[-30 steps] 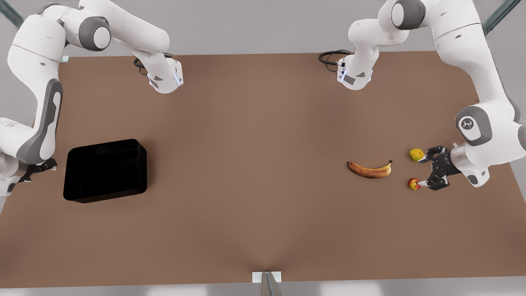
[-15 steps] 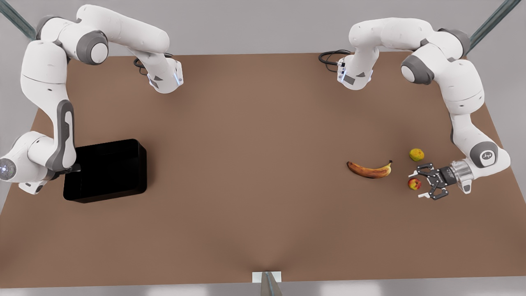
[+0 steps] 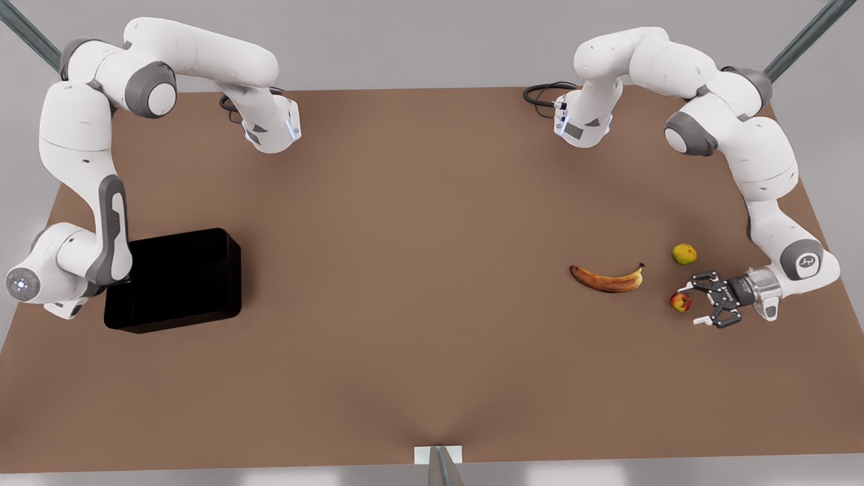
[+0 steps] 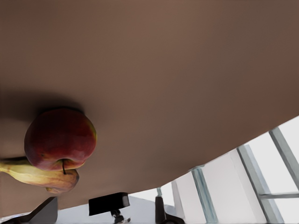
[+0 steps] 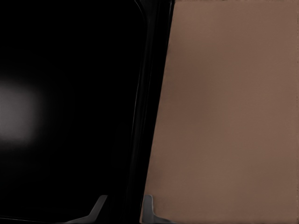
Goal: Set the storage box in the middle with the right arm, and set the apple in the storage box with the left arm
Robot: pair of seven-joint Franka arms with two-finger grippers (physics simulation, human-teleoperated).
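The glossy black storage box (image 3: 177,278) sits at the front view's left. In the right wrist view, my right gripper (image 5: 124,211) is open and straddles the storage box wall (image 5: 140,140), one fingertip (image 5: 99,206) inside and one outside. At the front view's right lies the small red and yellow apple (image 3: 680,302). My left gripper (image 3: 698,302) is open and low over the table. Its fingers point at the apple, which lies just off the tips. The left wrist view shows the apple (image 4: 60,138) close up, with the banana (image 4: 39,176) behind it.
A spotted yellow banana (image 3: 607,279) lies just beside the apple, toward the middle. A yellow-green round fruit (image 3: 684,254) sits farther back from the apple. The brown table (image 3: 418,270) stretches wide between the box and the fruit.
My left gripper has dropped from between the two round fruits to line up with the apple. The right arm has swung over the box's outer wall and lowered there.
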